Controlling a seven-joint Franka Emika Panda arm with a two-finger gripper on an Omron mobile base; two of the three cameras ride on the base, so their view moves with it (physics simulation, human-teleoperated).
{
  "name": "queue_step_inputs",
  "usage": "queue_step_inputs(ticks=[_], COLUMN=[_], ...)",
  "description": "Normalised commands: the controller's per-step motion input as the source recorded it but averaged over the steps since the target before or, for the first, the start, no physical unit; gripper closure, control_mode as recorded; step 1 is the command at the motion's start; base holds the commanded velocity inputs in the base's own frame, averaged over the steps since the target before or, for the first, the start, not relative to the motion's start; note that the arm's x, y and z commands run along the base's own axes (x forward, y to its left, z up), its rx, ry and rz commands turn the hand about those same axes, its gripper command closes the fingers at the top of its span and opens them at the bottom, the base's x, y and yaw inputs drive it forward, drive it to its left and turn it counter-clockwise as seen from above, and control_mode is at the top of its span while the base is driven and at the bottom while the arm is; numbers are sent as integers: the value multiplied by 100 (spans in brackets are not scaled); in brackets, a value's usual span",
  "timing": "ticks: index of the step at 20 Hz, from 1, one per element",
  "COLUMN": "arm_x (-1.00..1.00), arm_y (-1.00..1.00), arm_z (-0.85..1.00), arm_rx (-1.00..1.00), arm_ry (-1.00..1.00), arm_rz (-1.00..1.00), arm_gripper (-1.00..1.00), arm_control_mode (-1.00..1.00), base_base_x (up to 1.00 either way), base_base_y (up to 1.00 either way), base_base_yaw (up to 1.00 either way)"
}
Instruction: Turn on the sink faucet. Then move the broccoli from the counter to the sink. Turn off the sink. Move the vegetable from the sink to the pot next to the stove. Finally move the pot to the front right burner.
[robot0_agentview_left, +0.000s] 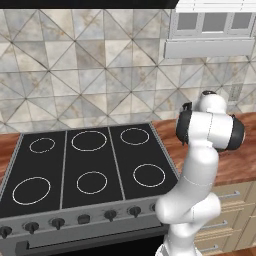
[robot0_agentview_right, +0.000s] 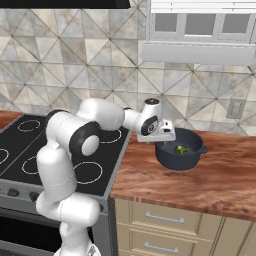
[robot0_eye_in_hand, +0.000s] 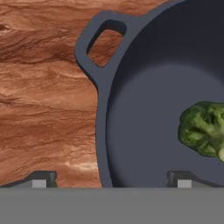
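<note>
The dark grey pot (robot0_agentview_right: 176, 163) stands on the reddish-brown counter (robot0_agentview_right: 210, 185) just right of the stove (robot0_agentview_right: 30, 145). The green broccoli (robot0_agentview_right: 181, 149) lies on the pot's floor. My gripper (robot0_agentview_right: 161, 143) hangs open over the pot's left rim, beside the stove. In the hand view the fingertips (robot0_eye_in_hand: 41, 179) straddle the pot's wall (robot0_eye_in_hand: 103, 131), one outside over the counter (robot0_eye_in_hand: 43, 109) and one inside. Nothing is held. The pot's loop handle (robot0_eye_in_hand: 87, 48) lies ahead, and the broccoli (robot0_eye_in_hand: 203, 127) sits at the right edge.
The black cooktop (robot0_agentview_left: 90, 165) carries white ring burners, the front right one (robot0_agentview_left: 149, 175) nearest the counter (robot0_agentview_left: 235, 165). Knobs (robot0_agentview_left: 110, 215) line its grey front panel. Beige drawers (robot0_agentview_right: 160, 220) sit under the counter. A wall outlet (robot0_agentview_right: 236, 108) and a window (robot0_agentview_right: 200, 25) are behind.
</note>
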Motion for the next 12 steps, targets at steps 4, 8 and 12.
queue_step_inputs(ticks=[4,8,12], arm_x=[0,0,0], arm_y=[0,0,0], arm_z=[-31,-28,-9], arm_rx=[0,0,0], arm_ry=[0,0,1], arm_rz=[3,3,1], arm_gripper=[-100,-100,100], arm_control_mode=[-100,-100,-100], base_base_x=[0,0,0], base_base_y=[0,0,0], base_base_yaw=[0,0,0])
